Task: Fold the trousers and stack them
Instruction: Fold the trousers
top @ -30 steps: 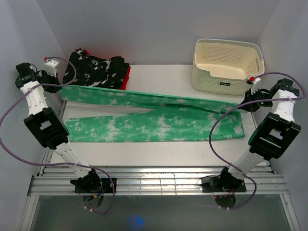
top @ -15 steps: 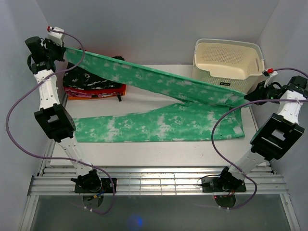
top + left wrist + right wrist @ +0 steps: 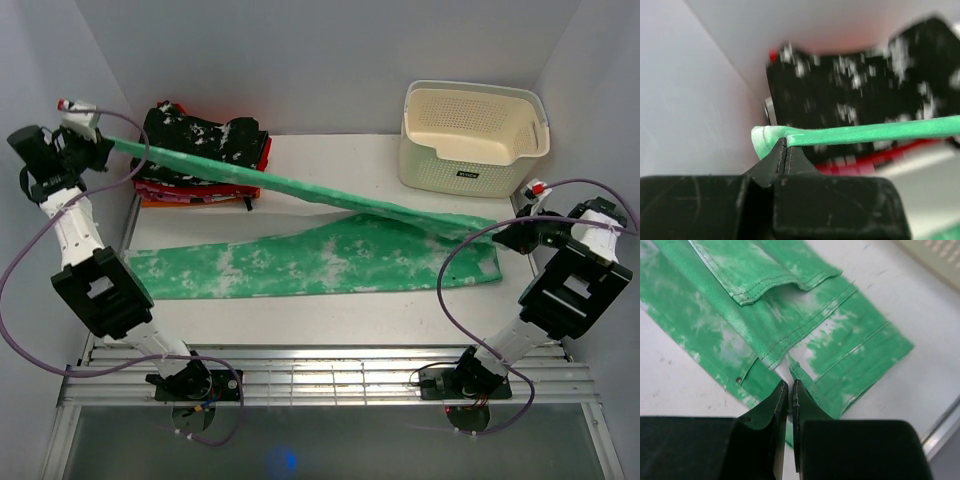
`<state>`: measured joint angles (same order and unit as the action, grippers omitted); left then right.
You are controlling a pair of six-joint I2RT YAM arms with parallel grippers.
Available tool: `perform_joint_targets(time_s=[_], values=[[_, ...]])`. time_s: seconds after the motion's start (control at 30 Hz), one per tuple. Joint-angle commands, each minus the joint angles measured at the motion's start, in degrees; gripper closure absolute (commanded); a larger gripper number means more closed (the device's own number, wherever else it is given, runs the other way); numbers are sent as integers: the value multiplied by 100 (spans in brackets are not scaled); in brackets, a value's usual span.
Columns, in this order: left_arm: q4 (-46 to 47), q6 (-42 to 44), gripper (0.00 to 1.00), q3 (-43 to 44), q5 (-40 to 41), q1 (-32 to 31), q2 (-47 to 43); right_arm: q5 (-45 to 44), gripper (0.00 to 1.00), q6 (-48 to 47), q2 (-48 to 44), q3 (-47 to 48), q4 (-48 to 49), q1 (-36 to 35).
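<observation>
The left gripper [image 3: 785, 146] was clamped on one leg's cuff of the trousers [image 3: 320, 262], lifted at the 10 o'clock corner of the table [image 3: 330, 168] beside the black speckled garment [image 3: 205, 135]. The right gripper [image 3: 788, 385] was pinched shut on the waistband at 3 o'clock. The other leg lay flat, running toward 9 o'clock.

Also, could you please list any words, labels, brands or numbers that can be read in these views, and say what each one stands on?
Dark label on the front wall of the cream laundry basket: light lettering, too small to read.
Green tie-dye trousers: no text visible.
Black white-speckled folded garment: no text visible.
Nothing else legible in any view.
</observation>
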<state>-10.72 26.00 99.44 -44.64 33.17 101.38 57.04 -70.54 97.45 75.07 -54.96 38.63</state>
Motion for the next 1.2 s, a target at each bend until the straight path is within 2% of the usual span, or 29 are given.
perform_joint_targets(time_s=[0.0,0.03,0.1,0.17,0.3,0.37,0.7,0.83,1.07,1.17], values=[[465,836,100,-1344,958,1243,-785,-1870,92,-1496,-147,-500,433,584],[509,1089,100,-2044,731,1506,-1135,-2098,92,-1715,-173,-641,520,584],[388,1432,100,-2559,580,1745,-1366,-2328,92,-1883,-235,-1019,644,584],[-366,2351,100,-3137,500,1965,-1490,-2574,92,-2059,-244,-1300,837,584],[-580,3426,100,-4052,912,2159,-1420,-2917,92,-2016,-165,-1512,1171,532],[-703,3648,100,-4213,1228,2159,-1175,-3101,92,-1981,-95,-1504,1189,444],[-2512,4922,100,-3704,1556,2238,-207,-3568,92,-1902,37,-1390,1163,399],[-2935,5170,100,-3581,1389,2264,-303,-3542,92,-1884,55,-1311,1058,391],[-3541,4968,100,-2510,756,2282,-567,-3348,92,-1779,11,-924,803,391],[-4007,5292,100,-2201,624,2343,-628,-3278,92,-1822,-68,-836,680,382]])
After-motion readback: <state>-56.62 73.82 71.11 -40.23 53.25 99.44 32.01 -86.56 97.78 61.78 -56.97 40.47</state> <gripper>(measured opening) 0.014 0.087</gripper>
